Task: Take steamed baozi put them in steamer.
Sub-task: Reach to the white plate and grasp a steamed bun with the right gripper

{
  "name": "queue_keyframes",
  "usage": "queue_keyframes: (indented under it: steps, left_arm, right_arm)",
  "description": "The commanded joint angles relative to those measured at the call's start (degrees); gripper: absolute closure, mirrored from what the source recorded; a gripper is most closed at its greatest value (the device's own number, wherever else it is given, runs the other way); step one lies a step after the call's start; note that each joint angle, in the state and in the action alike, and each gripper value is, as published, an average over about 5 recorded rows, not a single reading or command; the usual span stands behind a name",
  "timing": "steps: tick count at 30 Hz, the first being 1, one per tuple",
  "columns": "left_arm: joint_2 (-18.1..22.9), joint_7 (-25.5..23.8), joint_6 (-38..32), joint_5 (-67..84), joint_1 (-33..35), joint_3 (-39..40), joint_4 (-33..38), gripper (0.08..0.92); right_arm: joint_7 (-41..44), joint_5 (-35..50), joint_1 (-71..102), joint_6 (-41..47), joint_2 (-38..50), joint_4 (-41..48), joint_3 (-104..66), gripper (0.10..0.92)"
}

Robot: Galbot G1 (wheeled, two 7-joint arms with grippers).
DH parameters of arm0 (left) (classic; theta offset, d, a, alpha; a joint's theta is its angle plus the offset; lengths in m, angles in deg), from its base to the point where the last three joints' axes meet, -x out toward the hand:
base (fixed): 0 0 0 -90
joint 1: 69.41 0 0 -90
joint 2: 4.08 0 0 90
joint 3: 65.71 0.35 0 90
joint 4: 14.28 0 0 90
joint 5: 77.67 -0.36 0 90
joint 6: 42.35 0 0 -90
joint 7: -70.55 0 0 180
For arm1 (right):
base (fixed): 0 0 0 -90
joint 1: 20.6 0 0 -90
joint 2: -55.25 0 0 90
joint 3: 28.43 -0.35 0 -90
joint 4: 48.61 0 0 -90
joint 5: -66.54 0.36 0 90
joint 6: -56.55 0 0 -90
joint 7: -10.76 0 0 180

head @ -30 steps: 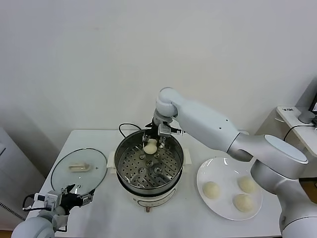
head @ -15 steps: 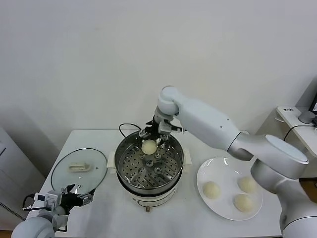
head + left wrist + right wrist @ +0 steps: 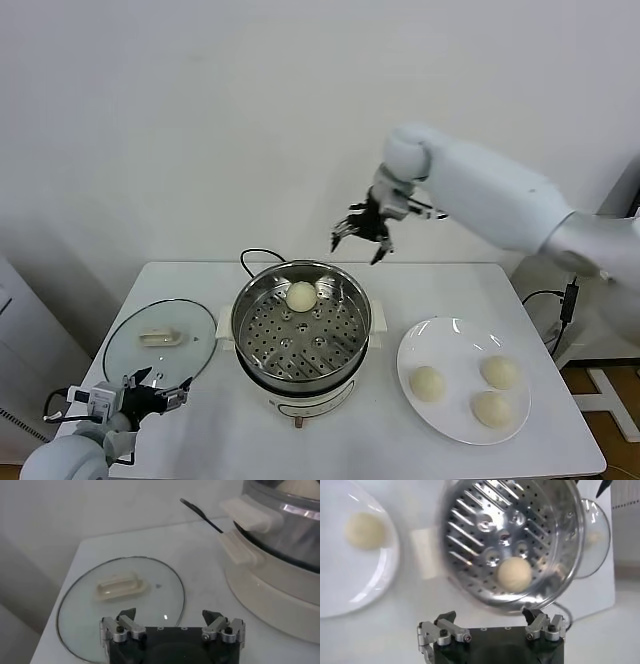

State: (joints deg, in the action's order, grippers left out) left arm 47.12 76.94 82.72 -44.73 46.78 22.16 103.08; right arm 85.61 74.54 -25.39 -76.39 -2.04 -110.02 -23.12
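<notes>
One steamed baozi (image 3: 301,295) lies on the perforated floor of the steel steamer (image 3: 243,312), near its back wall. Three more baozi (image 3: 427,381) (image 3: 499,371) (image 3: 491,407) rest on the white plate (image 3: 455,335) to the right. My right gripper (image 3: 357,248) hangs open and empty, high above the steamer's back right. Its wrist view looks down on the gripper (image 3: 489,615), the baozi (image 3: 514,573) in the steamer (image 3: 564,555) and one baozi (image 3: 365,530) on the plate (image 3: 350,592). My left gripper (image 3: 155,388) (image 3: 170,615) is parked open at the front left.
A glass lid (image 3: 160,340) (image 3: 80,617) with a cream handle lies flat on the table left of the steamer, just ahead of the left gripper. The steamer's black cord (image 3: 252,256) runs behind it. The white base's side handle (image 3: 245,515) juts out toward the lid.
The right gripper opened and released the baozi onto the steamer floor, then rose up and to the right, out of the pot. The left arm stayed put.
</notes>
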Motion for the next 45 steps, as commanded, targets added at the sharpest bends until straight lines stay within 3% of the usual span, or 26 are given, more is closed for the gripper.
queue_keyframes:
  steps: [1, 7, 15, 45]
  left_arm:
    - [-0.1, 0.0, 0.1, 0.1, 0.0, 0.0, 0.1, 0.177]
    - [0.1, 0.0, 0.2, 0.0, -0.2, 0.2, 0.2, 0.177]
    - [0.6, 0.1, 0.7, -0.3, -0.3, 0.2, 0.6, 0.177]
    - [2.9, 0.4, 1.8, -2.5, -0.7, 0.5, 0.5, 0.177]
  right_arm:
    - [0.6, 18.3, -9.2, 41.3, 15.4, -8.5, 17.6, 0.203]
    - [-2.2, 21.0, -5.3, 46.4, 22.3, -14.9, 19.0, 0.203]
    - [-5.4, 20.2, 4.2, 48.4, 25.0, -17.4, 14.0, 0.203]
    - [-13.2, 9.0, 25.7, 51.7, 19.2, -15.0, 2.7, 0.203]
